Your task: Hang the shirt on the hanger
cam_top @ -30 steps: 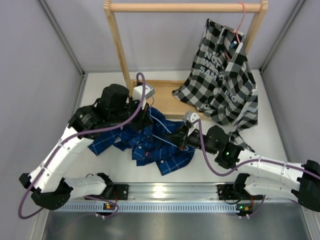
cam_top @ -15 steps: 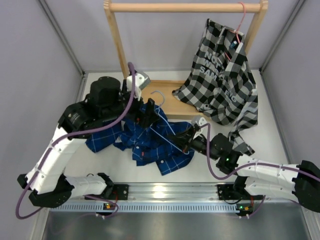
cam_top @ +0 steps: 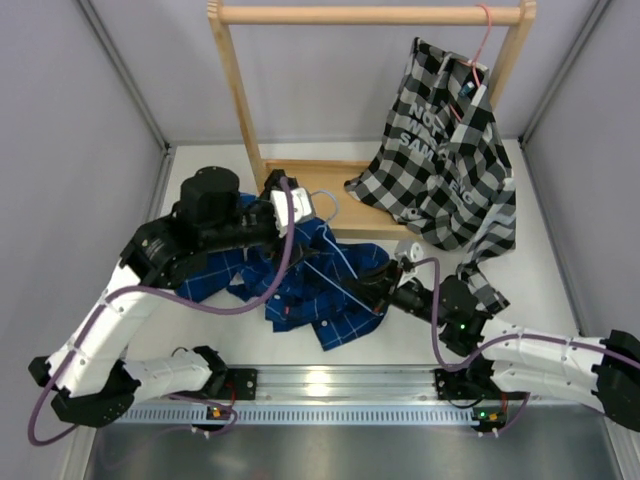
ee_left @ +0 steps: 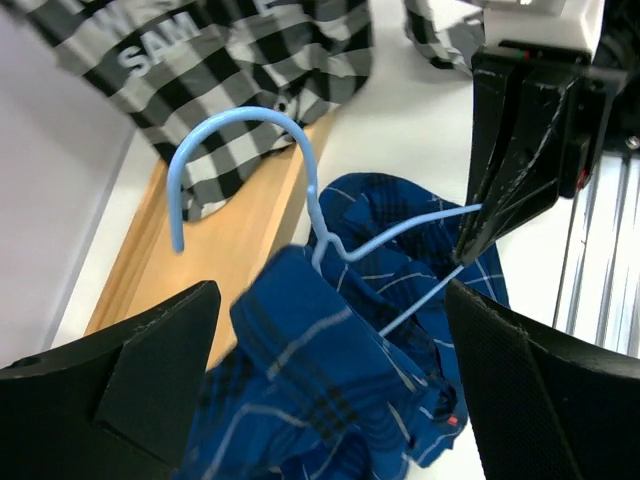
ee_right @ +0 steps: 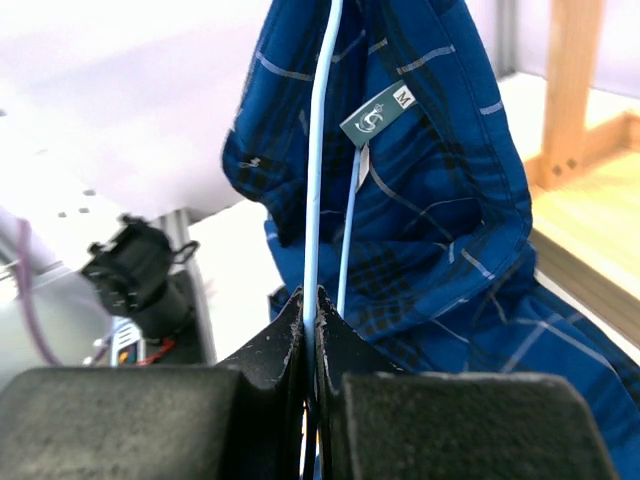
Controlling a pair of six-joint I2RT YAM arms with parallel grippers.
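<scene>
Overhead, shirt (cam_top: 310, 285): lying crumpled on the table between the arms, with the hanger (cam_top: 340, 258) crossing it and its hook pointing toward the wooden rack (cam_top: 330, 180).
Left wrist, left gripper (ee_left: 330, 310): fingers are spreading wide with collar cloth bunching between them; it should be closing on one collar edge only.
Left wrist, hook: standing clear above the fabric.
Right wrist, right gripper (ee_right: 309, 305): pinching the wire tight at one end of the hanger; it should be holding steady while the left is drawing cloth over.

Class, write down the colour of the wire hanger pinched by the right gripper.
Light blue; the hanger shows best in the left wrist view.
</scene>
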